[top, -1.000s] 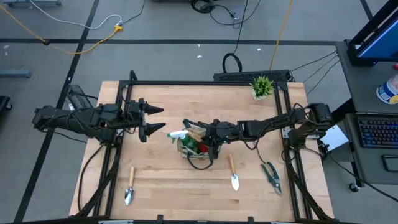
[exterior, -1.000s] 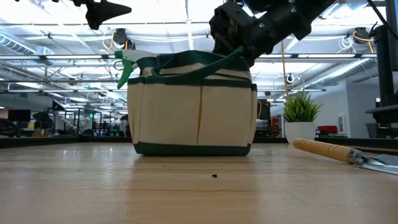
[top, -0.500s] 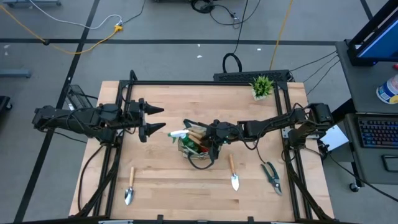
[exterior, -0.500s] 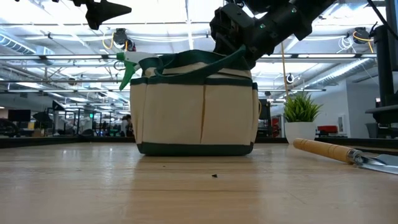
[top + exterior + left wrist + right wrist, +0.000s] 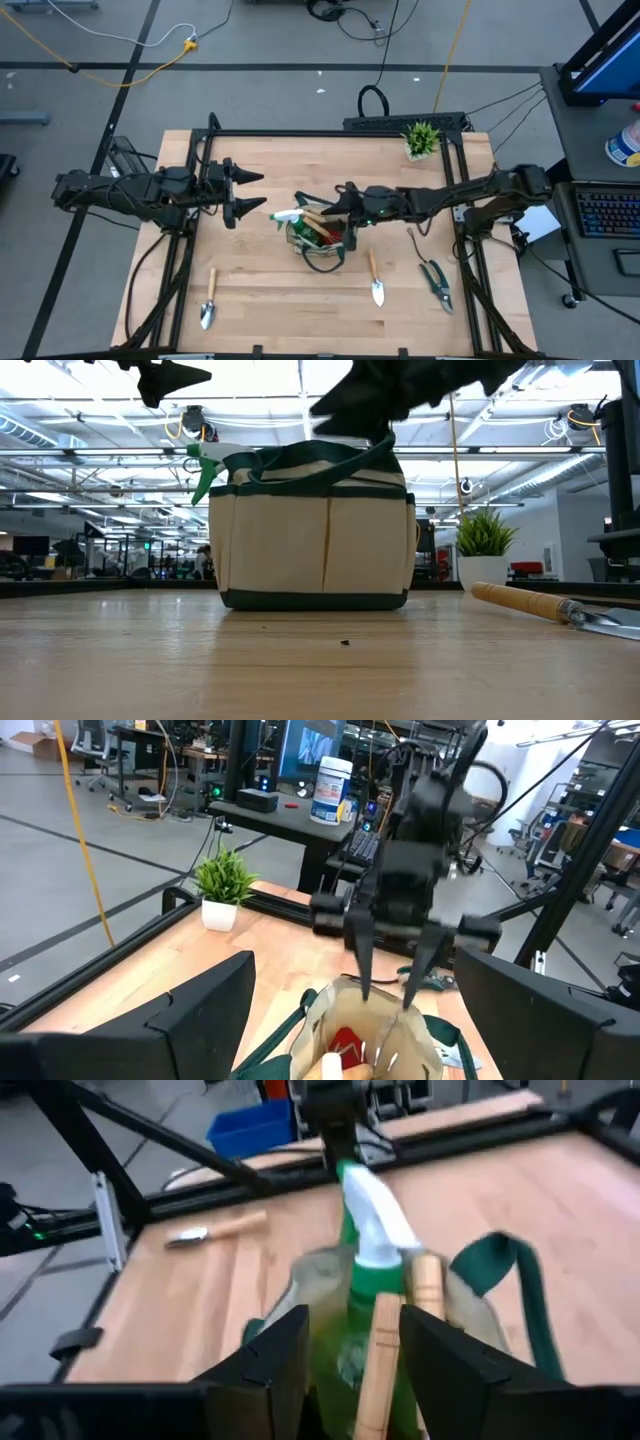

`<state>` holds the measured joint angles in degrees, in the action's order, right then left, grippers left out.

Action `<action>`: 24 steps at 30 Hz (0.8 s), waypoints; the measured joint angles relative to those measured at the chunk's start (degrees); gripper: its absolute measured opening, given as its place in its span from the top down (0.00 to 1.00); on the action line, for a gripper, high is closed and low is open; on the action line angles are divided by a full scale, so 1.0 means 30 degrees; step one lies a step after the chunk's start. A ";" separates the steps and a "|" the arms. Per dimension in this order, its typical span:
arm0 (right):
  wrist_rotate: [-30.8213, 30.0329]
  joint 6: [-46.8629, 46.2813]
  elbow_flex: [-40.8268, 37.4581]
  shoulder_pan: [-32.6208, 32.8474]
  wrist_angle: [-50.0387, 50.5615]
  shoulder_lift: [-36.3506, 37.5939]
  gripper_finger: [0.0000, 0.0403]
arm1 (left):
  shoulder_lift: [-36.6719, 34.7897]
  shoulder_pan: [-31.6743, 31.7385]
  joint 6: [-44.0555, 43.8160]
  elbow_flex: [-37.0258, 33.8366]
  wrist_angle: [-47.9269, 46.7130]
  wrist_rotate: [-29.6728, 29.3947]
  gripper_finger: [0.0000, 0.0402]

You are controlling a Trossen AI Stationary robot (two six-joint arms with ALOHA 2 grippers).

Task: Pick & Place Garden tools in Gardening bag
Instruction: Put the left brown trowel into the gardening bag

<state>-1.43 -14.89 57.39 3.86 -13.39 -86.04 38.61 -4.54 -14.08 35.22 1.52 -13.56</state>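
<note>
The gardening bag [image 5: 318,243] stands on its flat bottom at mid-table. In it are a green spray bottle [image 5: 365,1240], whose nozzle sticks out over the rim [image 5: 205,465], a red glove [image 5: 345,1042] and a wooden-handled tool [image 5: 385,1350]. My right gripper [image 5: 386,998] hangs open just above the bag's mouth. Its fingers stand either side of the wooden handle and hold nothing. My left gripper [image 5: 262,192] waits open, to the left of the bag and above table height. Two trowels [image 5: 208,300] [image 5: 375,278] and the pruning shears [image 5: 436,284] lie flat near the front edge.
A small potted plant [image 5: 421,139] stands at the far right corner. The bag's dark green loop handle [image 5: 520,1280] flops over the rim. The nearer trowel's wooden handle [image 5: 530,603] lies to the right of the bag. Bare wood lies in front of the bag.
My right gripper has opened and risen out of the bag's mouth, tipping a little. The wooden-handled tool has stayed in the bag.
</note>
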 joint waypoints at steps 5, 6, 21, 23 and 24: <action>-0.0007 0.0245 0.0015 -0.0322 0.0194 0.1624 0.65 | 0.0000 0.0000 -0.0006 0.0000 0.0000 0.0007 0.13; -0.0007 0.0239 0.0015 -0.0420 0.0188 0.1878 0.65 | 0.0000 0.0000 -0.0011 0.0000 0.0000 0.0007 0.13; -0.0015 0.0275 0.0007 -0.1064 0.3363 0.5341 0.66 | 0.0000 0.0000 -0.0221 0.0000 0.0020 0.0044 0.13; -0.0015 0.0275 0.0007 -0.1064 0.3286 0.5624 0.68 | 0.0000 0.0000 -0.0576 0.0000 0.0013 0.0063 0.13; -0.0015 0.0275 0.0007 -0.1056 0.3325 0.5766 0.70 | 0.0000 0.0000 -0.0738 0.0000 0.0008 0.0066 0.13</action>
<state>-1.48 -14.06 57.41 0.69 -3.42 -68.74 38.61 -4.54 -16.29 35.22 1.54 -13.37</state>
